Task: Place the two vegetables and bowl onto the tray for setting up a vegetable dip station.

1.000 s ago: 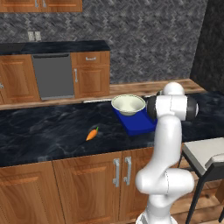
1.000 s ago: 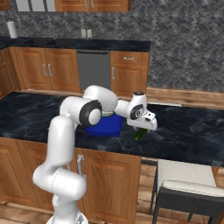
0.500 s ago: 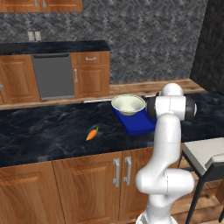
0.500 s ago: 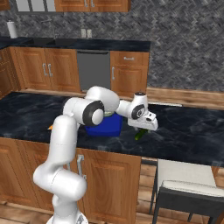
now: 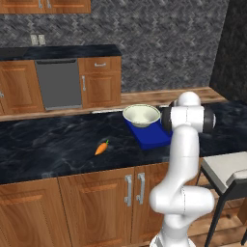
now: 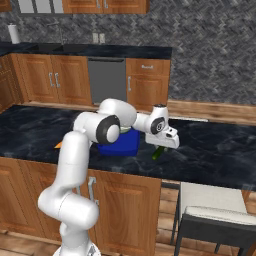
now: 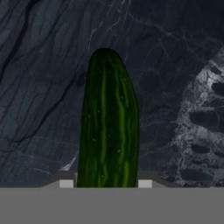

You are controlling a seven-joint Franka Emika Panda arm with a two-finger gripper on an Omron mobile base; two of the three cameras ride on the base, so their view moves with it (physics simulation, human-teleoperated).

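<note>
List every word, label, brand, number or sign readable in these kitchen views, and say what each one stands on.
None: no readable text in any view.
The blue tray, the bowl, the carrot, the dark green vegetable and the dishwasher front bear no lettering.
The wall outlets show no legible marking at this size.
</note>
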